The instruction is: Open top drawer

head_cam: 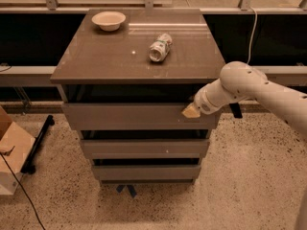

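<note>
The top drawer point(129, 116) is the largest grey-brown flat front of the cabinet, just under the cabinet top point(105, 56). A dark gap shows above it. My gripper point(191, 111) comes in from the right on a white arm point(249, 87) and sits at the upper right end of the drawer front, its pale tip against the front's top edge.
A white bowl point(109, 19) and a lying crushed can point(159, 47) rest on the cabinet top. Two narrower drawer fronts point(144, 147) lie below. A cardboard box point(12, 150) and a black cable point(19, 190) are on the floor at left. A window rail runs behind.
</note>
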